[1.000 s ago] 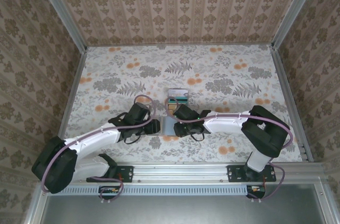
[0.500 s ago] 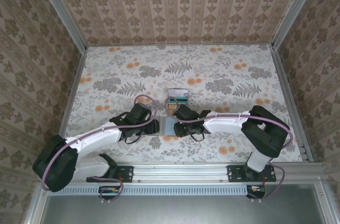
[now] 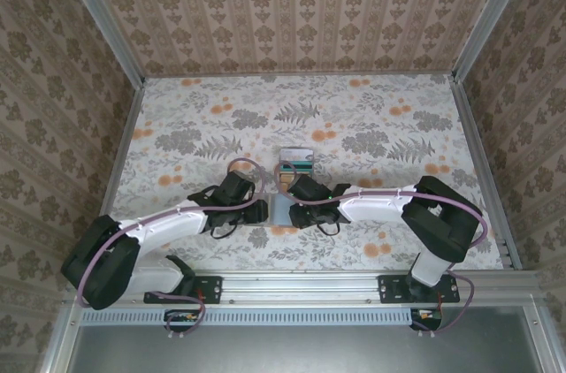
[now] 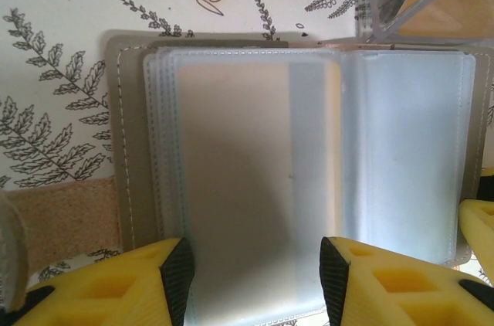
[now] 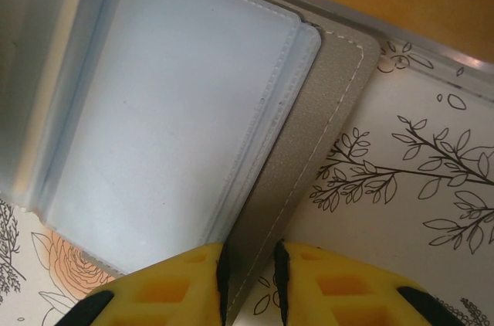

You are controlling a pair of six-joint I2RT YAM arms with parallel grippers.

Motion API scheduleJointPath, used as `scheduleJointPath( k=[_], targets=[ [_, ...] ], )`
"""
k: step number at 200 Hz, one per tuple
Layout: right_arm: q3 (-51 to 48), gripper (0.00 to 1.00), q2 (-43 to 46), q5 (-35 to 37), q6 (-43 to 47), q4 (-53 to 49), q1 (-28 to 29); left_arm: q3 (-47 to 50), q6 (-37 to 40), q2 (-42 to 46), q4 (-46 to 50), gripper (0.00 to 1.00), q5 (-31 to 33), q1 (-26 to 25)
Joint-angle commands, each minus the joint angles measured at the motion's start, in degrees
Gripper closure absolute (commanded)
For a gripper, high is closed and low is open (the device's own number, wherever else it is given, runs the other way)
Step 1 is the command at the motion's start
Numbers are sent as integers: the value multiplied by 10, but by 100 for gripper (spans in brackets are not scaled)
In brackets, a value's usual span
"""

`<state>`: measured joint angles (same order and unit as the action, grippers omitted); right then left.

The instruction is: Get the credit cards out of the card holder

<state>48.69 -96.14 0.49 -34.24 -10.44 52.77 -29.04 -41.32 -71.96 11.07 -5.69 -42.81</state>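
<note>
The right gripper [image 5: 248, 283] pinches the card holder [image 5: 309, 125] at its taupe edge (lower centre); the left gripper [image 4: 255, 287] stands spread over it.

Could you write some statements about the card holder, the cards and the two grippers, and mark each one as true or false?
1. The card holder lies open between the two grippers. True.
2. The right gripper has its jaws wide apart. False: they are nearly closed, with the holder's taupe cover between them.
3. The left gripper has its jaws apart over the holder's clear pockets. True.
4. The teal-green card is tucked inside the holder. False: it lies outside, beyond the holder.
</note>
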Motion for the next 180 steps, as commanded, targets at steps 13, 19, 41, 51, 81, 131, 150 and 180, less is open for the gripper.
scheduleJointPath(
  k=[13,19,41,51,81,131,150,180],
  targets=[
    [-3,73,-26,0,-9,5,8,3,2,-12,-26,49,-34,-8],
    [-3,73,-26,0,-9,5,8,5,0,-13,-37,48,-42,-9],
    [-3,73,-27,0,-9,4,8,10,-4,-16,-66,44,-65,-12],
    [-3,73,-27,0,-10,4,9,9,-5,-16,-70,41,-69,-14],
    [-3,73,-27,0,-9,4,9,8,-5,-11,-72,30,-74,-15],
    [-3,73,-29,3,-11,5,9,4,-2,-1,-69,23,-76,-18],
    [-8,73,-24,6,-14,9,8,2,-2,10,-69,17,-74,-20],
    [-12,73,-9,20,-17,11,8,-2,-1,27,-61,7,-71,-25]
  ],
)
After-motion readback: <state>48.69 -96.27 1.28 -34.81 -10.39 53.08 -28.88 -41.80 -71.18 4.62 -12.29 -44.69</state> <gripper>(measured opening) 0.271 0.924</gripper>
